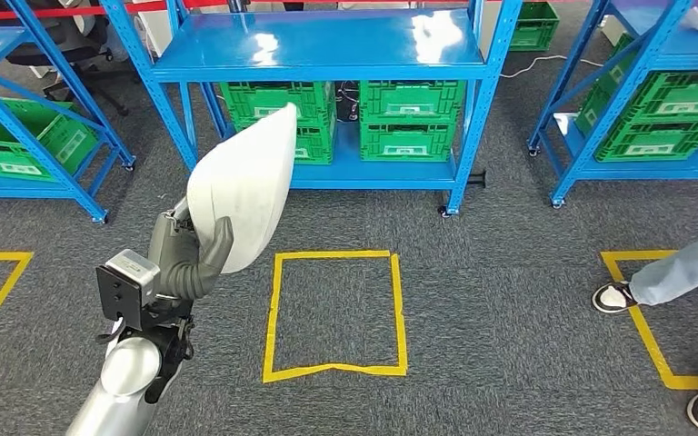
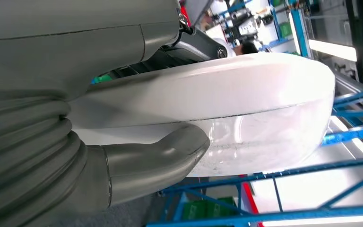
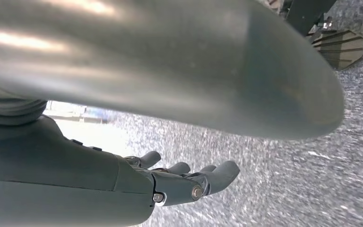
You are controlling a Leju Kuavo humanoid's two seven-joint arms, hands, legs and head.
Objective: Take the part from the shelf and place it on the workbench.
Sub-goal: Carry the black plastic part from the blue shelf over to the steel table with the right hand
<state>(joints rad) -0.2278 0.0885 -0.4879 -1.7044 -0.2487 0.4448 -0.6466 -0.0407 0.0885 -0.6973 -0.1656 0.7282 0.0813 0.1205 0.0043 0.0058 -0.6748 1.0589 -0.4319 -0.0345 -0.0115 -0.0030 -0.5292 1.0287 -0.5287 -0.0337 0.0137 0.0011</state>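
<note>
White smooth curved plastic shell part (image 1: 244,186), centre-left, gripped by left hand (image 1: 191,259), hides its fingers; right hand (image 3: 189,182) loosely open, empty; crate labels (image 1: 406,109) unreadable.

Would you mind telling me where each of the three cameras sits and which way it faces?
Head view: high on the body, looking forward and down at blue shelves, green crates and carpet; the left arm rises with the left hand gripping the white part.
Left wrist view: close behind the left hand, looking along the part toward shelving.
Right wrist view: behind the hanging right hand, looking down at carpet.
Shared: head and left wrist views both show the part in the left hand.
</note>
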